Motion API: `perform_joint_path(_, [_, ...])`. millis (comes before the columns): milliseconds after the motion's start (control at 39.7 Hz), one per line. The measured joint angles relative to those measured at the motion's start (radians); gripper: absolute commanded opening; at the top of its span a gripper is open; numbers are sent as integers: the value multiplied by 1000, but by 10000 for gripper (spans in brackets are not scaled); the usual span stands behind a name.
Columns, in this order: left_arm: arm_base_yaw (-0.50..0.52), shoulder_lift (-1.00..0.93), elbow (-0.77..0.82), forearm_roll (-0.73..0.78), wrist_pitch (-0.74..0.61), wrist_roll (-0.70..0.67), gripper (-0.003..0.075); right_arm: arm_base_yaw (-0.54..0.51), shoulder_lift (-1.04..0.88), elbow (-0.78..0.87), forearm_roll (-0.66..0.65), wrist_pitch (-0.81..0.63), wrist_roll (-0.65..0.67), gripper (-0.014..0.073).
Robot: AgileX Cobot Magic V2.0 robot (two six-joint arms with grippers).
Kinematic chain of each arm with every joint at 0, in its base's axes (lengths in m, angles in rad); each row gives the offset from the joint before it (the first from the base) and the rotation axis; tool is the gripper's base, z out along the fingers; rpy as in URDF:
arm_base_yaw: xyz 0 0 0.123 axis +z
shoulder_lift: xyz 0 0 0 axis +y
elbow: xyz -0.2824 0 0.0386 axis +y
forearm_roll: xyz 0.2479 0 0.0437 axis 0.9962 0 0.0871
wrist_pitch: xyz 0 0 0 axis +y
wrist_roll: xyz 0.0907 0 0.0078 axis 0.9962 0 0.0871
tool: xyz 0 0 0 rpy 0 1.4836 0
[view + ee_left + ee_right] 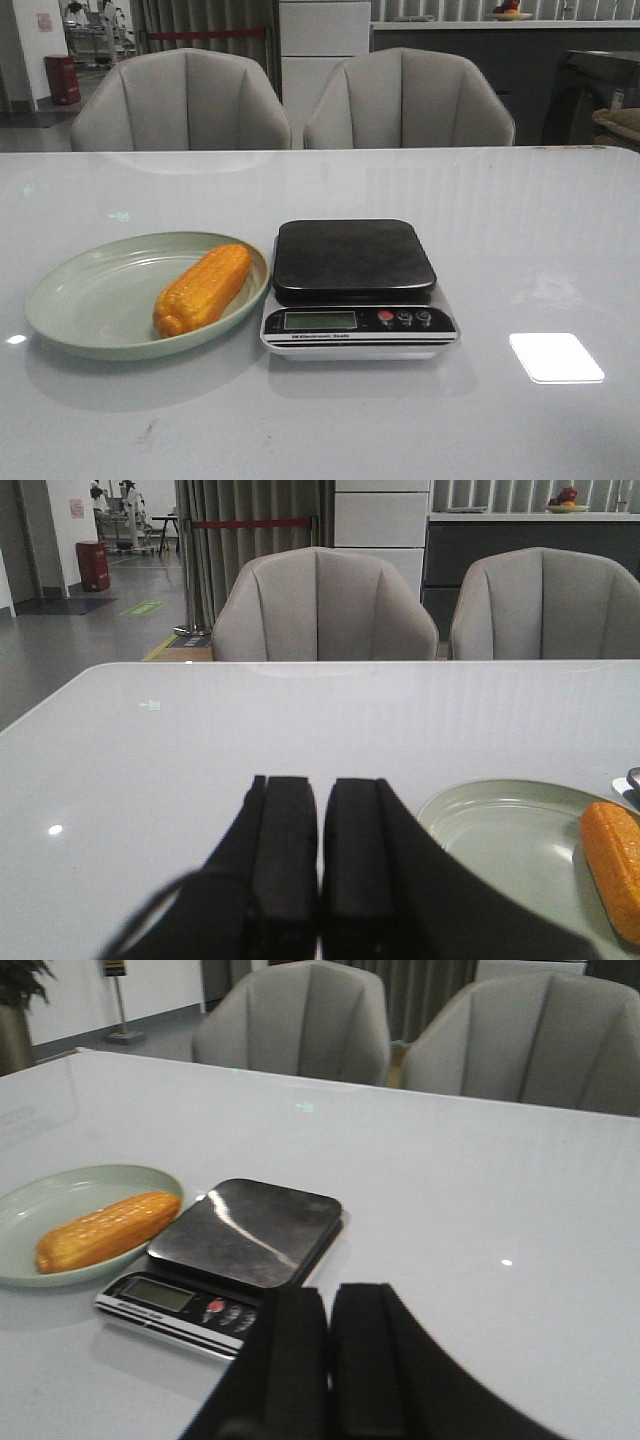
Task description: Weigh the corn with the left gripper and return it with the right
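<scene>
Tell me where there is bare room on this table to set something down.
The widest bare stretch lies right of the scale, out to the table edge. The strip behind the plate and scale, toward the chairs, is also bare, as is the near strip in front. It is crowded where the plate with the corn nearly meets the scale.

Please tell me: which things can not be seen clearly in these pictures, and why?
- Scale display: its reading is too small to make out in the front and right wrist views.
- Scale buttons: labels too small in both views.
- Corn: cut off by the picture edge in the left wrist view.
- Left hand and right hand: neither shows in the front view; the wrist views cut off their bases.
- Plate underside: hidden.
</scene>
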Motion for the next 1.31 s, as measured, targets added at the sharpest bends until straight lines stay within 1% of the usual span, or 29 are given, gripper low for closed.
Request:
perform_joint_path(75, [0,0,0,0,0,0,113,-78,-30,20,0,-4,0,142])
perform_joint_path(252, [0,0,0,0,0,0,113,-210,-130,79,0,-31,0,142])
perform_joint_path(352, [0,0,0,0,0,0,113,-269,-186,110,0,-37,0,142])
perform_joint_path(478, [0,0,0,0,-2,0,113,-317,-199,117,0,-44,0,142])
perform_joint_path(1309, [0,0,0,0,-2,0,113,-327,-199,117,-2,-44,0,142])
